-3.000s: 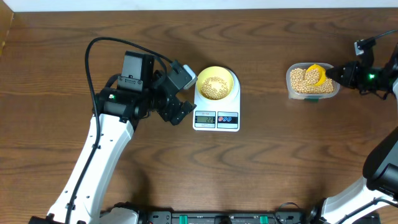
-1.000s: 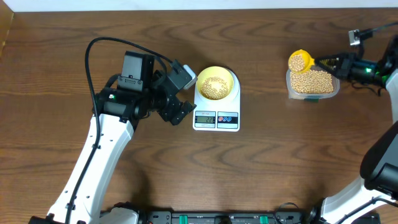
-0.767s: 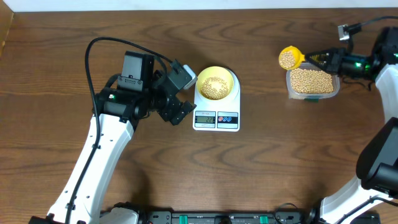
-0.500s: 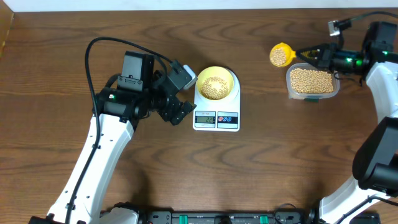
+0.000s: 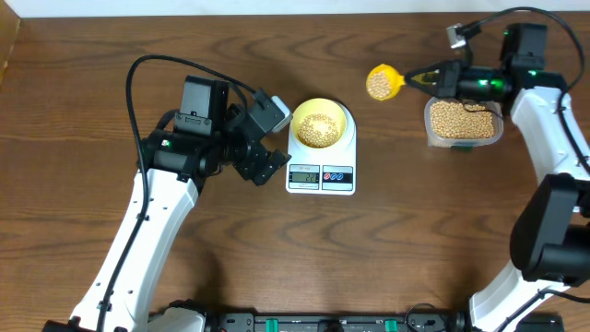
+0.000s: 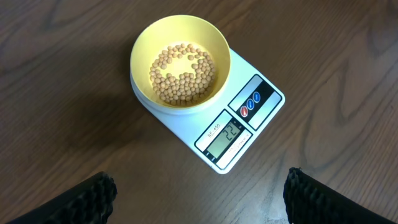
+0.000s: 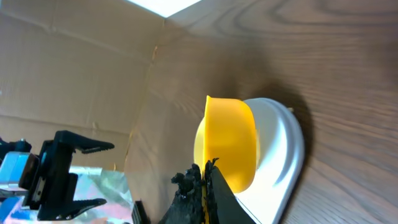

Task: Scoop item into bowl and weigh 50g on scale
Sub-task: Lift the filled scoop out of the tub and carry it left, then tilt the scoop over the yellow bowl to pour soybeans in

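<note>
The pale-yellow bowl [image 5: 320, 124] sits on the white scale [image 5: 321, 175] and holds a layer of tan beans [image 6: 183, 71]. In the left wrist view the bowl [image 6: 180, 37] and the scale [image 6: 249, 118] lie just ahead of my left gripper [image 6: 200, 202], which is open and empty. Overhead, that left gripper [image 5: 269, 140] hovers beside the scale's left edge. My right gripper [image 5: 441, 79] is shut on the handle of a bright yellow scoop [image 5: 381, 82] heaped with beans, held between the tub and the bowl. The right wrist view shows the scoop [image 7: 230, 149] from behind, gripped by the right gripper [image 7: 205, 171], with the scale [image 7: 283, 155] beyond it.
A clear plastic tub [image 5: 464, 122] full of beans stands at the right, under my right arm. The left arm's cable [image 5: 138, 74] loops over the table's left side. A cardboard wall [image 7: 74, 68] borders the table's left edge.
My right gripper has lifted the filled scoop out of the tub and carried it left toward the bowl. The left arm, bowl and scale have not moved.
</note>
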### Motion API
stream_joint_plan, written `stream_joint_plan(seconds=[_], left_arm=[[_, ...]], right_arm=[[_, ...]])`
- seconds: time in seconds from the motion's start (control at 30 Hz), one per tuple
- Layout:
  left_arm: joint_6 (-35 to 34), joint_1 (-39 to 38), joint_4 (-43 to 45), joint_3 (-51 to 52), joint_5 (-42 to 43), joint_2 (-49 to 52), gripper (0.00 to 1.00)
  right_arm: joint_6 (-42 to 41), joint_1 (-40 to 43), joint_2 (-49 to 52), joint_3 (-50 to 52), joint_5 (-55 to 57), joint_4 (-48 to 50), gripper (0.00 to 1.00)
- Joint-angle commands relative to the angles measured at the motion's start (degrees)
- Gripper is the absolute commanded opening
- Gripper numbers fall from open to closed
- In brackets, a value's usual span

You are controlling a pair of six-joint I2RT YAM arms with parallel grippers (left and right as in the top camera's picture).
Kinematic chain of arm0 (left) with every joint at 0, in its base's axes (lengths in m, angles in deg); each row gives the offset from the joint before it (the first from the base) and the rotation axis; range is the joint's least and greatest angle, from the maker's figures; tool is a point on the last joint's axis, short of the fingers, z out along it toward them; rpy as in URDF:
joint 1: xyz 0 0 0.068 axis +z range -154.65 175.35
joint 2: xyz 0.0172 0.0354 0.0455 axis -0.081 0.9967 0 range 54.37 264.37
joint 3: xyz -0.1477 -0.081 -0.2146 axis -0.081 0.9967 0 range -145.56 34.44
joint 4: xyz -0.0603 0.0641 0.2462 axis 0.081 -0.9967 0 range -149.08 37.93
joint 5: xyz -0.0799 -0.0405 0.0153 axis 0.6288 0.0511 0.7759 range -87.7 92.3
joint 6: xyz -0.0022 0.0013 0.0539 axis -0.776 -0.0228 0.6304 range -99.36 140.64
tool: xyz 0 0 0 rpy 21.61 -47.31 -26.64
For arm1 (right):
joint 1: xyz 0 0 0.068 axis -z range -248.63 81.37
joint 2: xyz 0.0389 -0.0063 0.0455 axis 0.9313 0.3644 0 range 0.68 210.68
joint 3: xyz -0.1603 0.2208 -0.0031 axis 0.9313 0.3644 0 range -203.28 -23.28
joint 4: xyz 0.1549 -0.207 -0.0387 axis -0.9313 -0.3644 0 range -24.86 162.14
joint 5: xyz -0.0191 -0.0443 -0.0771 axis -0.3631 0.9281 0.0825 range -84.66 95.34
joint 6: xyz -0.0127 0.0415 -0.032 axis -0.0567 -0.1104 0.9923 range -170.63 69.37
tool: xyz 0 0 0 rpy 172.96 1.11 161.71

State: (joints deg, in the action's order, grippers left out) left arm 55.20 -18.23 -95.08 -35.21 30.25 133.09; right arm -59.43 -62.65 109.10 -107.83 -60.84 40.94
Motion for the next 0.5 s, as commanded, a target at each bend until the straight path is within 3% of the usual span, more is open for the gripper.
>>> stream_joint_plan(seconds=[0.0,0.47], left_arm=[[0.57,0.28,0.2,0.98,-0.35,-0.39,0.88],[0.59,0.28,0.2,0.98,-0.35,-0.39,0.89]], right_arm=[[-0.57,-2.47,1.01,0.31,-1.2,0.83,0.01],[-0.09,-11.47,1.01,0.31,4.24,1.9,0.01]])
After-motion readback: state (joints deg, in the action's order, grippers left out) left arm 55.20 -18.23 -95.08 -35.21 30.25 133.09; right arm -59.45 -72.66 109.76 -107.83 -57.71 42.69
